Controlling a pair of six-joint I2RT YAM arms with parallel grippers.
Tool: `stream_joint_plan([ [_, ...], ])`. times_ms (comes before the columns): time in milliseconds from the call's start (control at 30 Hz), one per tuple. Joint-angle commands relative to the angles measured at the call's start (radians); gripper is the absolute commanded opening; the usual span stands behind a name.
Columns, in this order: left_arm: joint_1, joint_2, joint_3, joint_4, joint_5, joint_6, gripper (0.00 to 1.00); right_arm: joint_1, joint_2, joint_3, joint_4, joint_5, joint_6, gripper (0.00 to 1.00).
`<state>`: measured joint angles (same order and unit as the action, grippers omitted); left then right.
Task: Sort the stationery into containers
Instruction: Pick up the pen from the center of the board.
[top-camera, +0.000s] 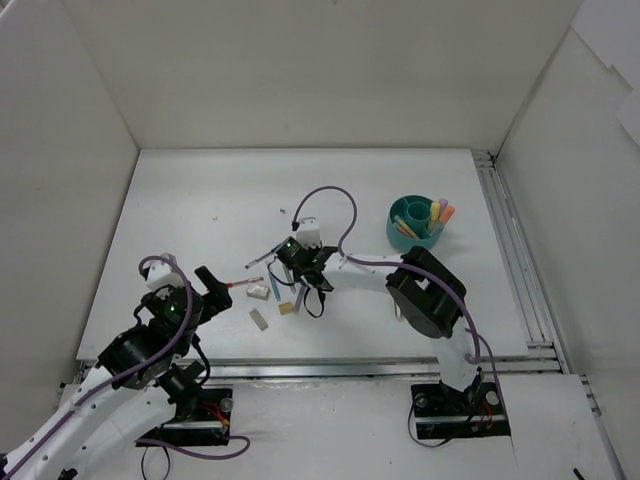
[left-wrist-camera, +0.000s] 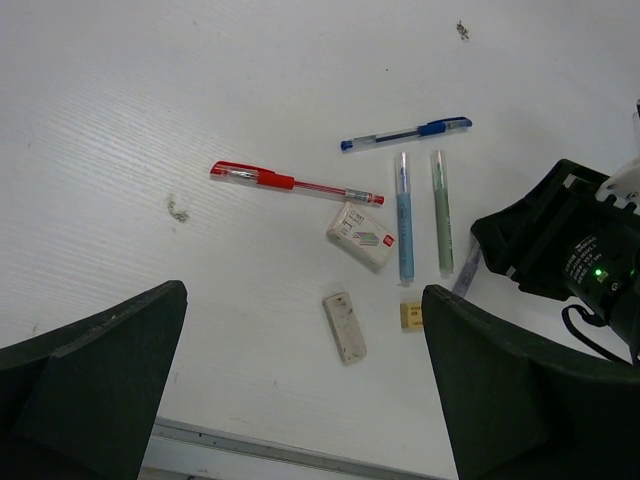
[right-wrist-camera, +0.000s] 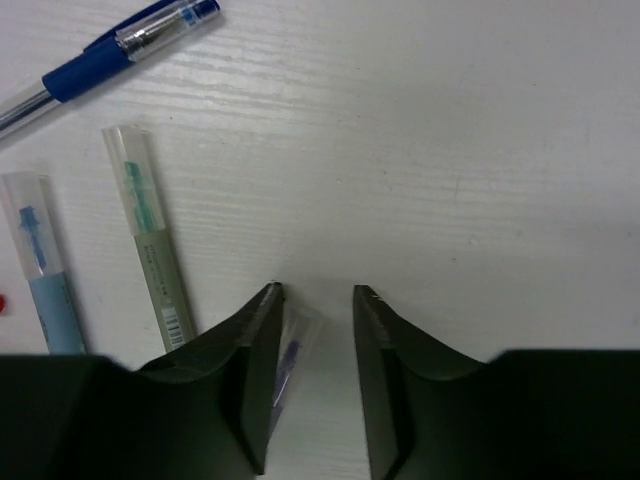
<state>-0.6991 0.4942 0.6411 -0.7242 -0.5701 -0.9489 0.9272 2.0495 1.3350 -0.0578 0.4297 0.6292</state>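
Note:
The teal cup (top-camera: 415, 226) stands at the right and holds several markers. Loose stationery lies mid-table: a red pen (left-wrist-camera: 295, 183), a blue pen (left-wrist-camera: 405, 132), a blue marker (left-wrist-camera: 403, 215), a green marker (left-wrist-camera: 441, 212), a white eraser (left-wrist-camera: 360, 236), a grey-white eraser (left-wrist-camera: 344, 326) and a small tan eraser (left-wrist-camera: 411, 315). My right gripper (right-wrist-camera: 317, 292) is open and low over the table. It straddles a clear-capped purple marker (right-wrist-camera: 290, 350) that lies against its left finger. My left gripper (left-wrist-camera: 304, 290) is open and empty, above the table just left of the pile.
White walls enclose the table on three sides. A metal rail (top-camera: 510, 250) runs along the right edge and another along the front edge (left-wrist-camera: 260, 445). The right arm's body (left-wrist-camera: 560, 250) and its cable sit right of the pile. A small speck of debris (left-wrist-camera: 177, 208) lies to the left.

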Motion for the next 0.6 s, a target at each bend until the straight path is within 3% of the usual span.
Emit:
stream_joint_plan([
  [0, 0.006, 0.02, 0.009, 0.038, -0.014, -0.002, 1.0, 0.009, -0.077, -0.042, -0.063, 0.014, 0.018, 0.36],
  [100, 0.006, 0.044, 0.017, 0.057, 0.007, 0.006, 1.0, 0.009, -0.084, -0.051, -0.083, 0.001, 0.032, 0.48],
  [167, 0.006, 0.064, 0.026, 0.057, 0.012, 0.007, 1.0, 0.005, -0.091, -0.056, -0.097, -0.009, 0.041, 0.48],
  [467, 0.006, 0.113, 0.043, 0.088, 0.045, 0.039, 1.0, 0.027, -0.121, -0.068, -0.168, -0.094, 0.095, 0.25],
  [567, 0.006, 0.118, 0.045, 0.094, 0.052, 0.045, 1.0, 0.027, -0.118, -0.076, -0.166, -0.111, 0.128, 0.12],
])
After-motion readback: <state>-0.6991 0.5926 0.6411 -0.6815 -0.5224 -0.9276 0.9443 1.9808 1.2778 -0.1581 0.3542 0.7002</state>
